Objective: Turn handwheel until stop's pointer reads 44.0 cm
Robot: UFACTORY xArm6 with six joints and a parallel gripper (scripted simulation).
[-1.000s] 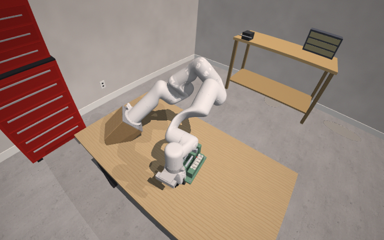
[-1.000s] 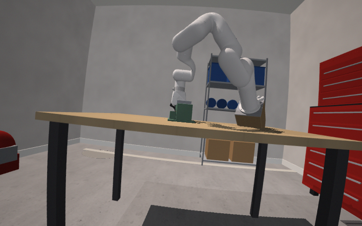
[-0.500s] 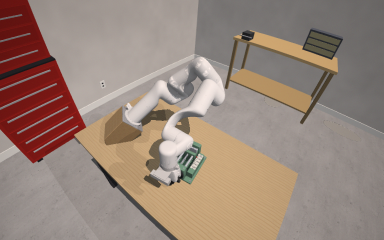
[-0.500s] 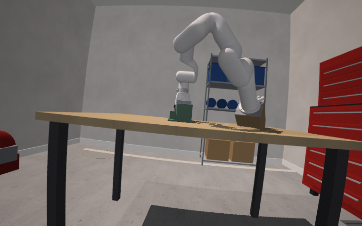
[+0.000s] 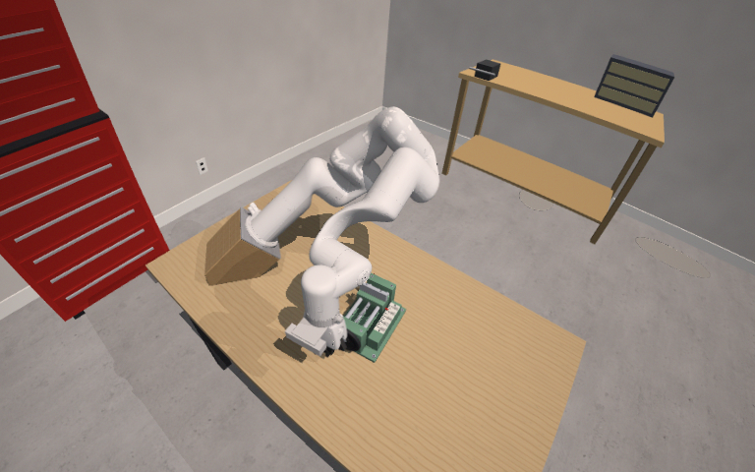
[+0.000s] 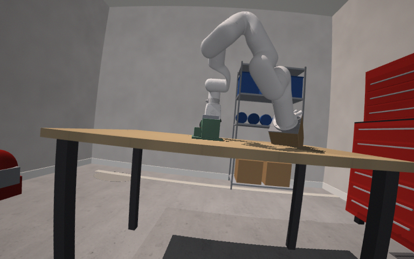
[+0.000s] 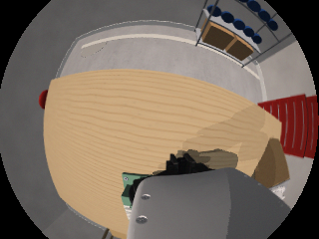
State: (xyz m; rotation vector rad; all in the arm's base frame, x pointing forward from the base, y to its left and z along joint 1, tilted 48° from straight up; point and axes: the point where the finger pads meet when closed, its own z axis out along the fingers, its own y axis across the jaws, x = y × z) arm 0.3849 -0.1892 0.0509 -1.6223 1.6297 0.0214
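1 claw (image 5: 337, 346) pinches the handwheel (image 5: 346, 343) at the green fixture's (image 5: 383, 339) end on the table (image 5: 473, 361).

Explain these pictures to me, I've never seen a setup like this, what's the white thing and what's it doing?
The white thing is a robot arm, bolted to a wedge-shaped wooden block on a wooden table. One picture looks down from above, one looks from the side at table height, and the round one comes from a camera on the arm's wrist. On the table sits a small green machine with a handwheel. The arm's gripper is lowered against the machine's end and is shut on something there, most likely the handwheel, though the arm hides the wheel itself. The scale reading is too small to make out.
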